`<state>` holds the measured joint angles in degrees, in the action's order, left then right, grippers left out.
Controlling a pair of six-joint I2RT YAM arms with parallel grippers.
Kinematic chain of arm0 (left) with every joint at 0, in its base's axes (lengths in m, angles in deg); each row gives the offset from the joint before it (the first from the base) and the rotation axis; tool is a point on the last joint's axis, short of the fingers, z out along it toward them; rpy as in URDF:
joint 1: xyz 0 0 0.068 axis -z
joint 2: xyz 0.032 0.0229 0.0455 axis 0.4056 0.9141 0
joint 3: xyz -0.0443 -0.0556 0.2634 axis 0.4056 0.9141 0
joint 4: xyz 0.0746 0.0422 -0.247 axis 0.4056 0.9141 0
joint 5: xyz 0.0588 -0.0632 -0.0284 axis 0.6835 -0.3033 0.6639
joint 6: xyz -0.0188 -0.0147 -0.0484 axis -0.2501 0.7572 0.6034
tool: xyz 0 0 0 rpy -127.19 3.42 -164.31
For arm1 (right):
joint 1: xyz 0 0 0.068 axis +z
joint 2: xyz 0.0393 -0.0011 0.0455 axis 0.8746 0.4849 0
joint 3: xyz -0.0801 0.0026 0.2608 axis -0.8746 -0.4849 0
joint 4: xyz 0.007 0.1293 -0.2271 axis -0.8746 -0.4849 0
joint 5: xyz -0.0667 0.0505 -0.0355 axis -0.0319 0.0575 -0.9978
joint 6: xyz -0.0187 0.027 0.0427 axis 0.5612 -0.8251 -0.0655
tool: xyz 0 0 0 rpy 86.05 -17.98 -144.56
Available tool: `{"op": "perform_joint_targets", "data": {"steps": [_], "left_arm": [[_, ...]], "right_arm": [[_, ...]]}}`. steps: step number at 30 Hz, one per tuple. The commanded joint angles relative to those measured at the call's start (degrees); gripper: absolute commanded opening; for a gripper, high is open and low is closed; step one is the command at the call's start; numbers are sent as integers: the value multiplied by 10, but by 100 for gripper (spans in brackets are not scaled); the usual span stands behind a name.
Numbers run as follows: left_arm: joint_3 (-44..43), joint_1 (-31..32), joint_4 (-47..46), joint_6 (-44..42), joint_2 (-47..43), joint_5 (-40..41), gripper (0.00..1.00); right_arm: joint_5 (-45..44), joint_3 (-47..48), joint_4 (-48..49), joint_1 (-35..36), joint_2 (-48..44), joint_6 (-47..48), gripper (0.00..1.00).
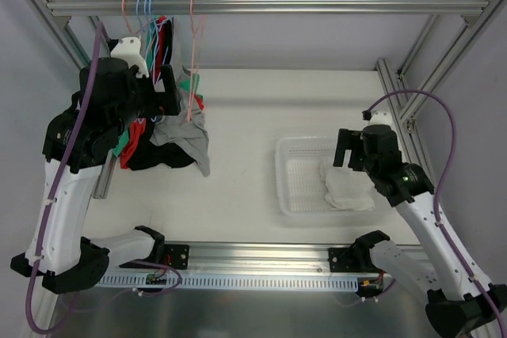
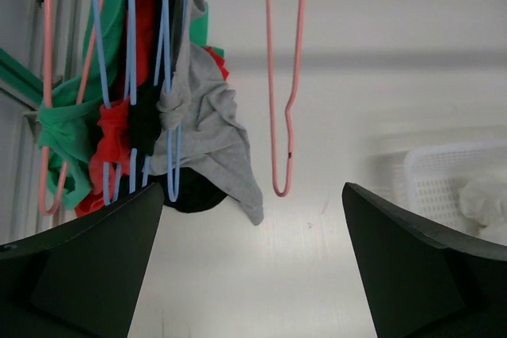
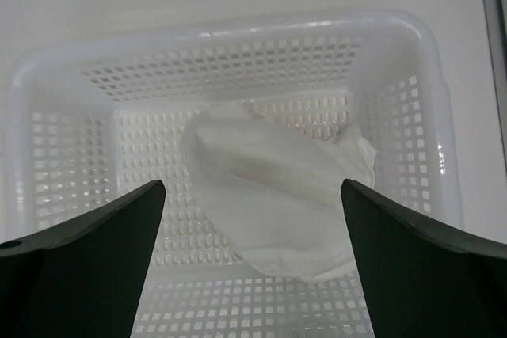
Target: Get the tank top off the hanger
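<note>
You get bright, even light from overhead in all 3 views. The white table [image 1: 253, 116] is close to washed out, and shadows beneath the hanging clothes [image 1: 170, 144] are faint. In the left wrist view the basket [image 2: 436, 184] is smeared by blur. Both wrist views show the fingers [image 3: 71, 275] as dark, soft-edged shapes, and the basket rim glares in the right wrist view.

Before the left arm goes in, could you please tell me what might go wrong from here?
1. The grey tank top is bunched tight against the black garment and the red garment, so the open left gripper may pinch two garments or a blue hanger wire.
2. The empty pink hanger dangles just beside them and could snag on the arm.
</note>
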<state>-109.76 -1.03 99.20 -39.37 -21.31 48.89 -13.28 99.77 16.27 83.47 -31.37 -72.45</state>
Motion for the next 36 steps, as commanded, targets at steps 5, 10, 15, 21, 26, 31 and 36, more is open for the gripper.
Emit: {"op": "perform_joint_targets", "data": {"steps": [5, 10, 15, 21, 26, 31, 36], "left_arm": [[-105, -9, 37, -80, 86, 71, 92], [-152, -45, 39, -86, 158, 59, 78], [-222, -72, 38, -109, 212, 23, 62], [-250, -76, 38, -114, 257, 29, 55], [-239, -76, 37, -114, 278, 62, 51], [-236, -77, 36, -118, 285, 104, 51], [-233, -79, 34, -118, 304, 95, 48]], "right_arm": [[76, 91, -21, -2, -98, 3, 100], [126, 89, -21, -2, -114, 3, 100], [162, 78, -19, -2, -143, 4, 99], [179, 67, -14, -2, -158, 3, 99], [210, 58, -4, -2, -163, 3, 99], [226, 57, 4, -2, -163, 2, 99], [238, 57, 10, -2, -162, -3, 99]]}}
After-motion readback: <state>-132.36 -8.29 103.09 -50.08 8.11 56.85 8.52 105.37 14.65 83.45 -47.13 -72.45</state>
